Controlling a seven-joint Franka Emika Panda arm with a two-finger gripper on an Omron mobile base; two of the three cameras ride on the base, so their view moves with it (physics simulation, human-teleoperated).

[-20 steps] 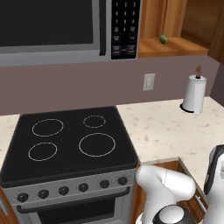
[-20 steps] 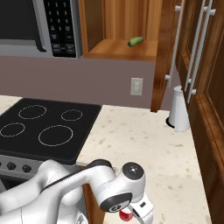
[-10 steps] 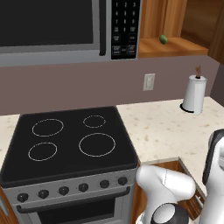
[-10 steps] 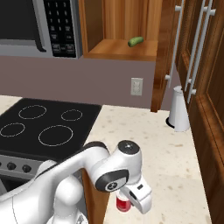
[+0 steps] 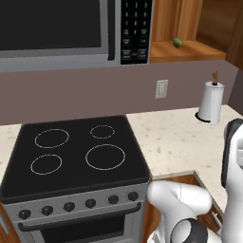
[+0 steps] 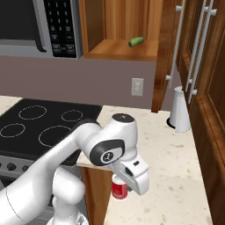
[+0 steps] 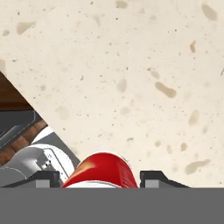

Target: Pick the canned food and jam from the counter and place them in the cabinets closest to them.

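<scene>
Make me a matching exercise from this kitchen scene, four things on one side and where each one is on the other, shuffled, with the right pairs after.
Things:
1. red can
2. small green item
3. paper towel roll
4. microwave

Places:
A. on the open cabinet shelf
B. above the stove
C. between the fingers of the gripper
D. standing on the counter near the wall outlet

Pairs: 1-C, 2-A, 3-D, 4-B
</scene>
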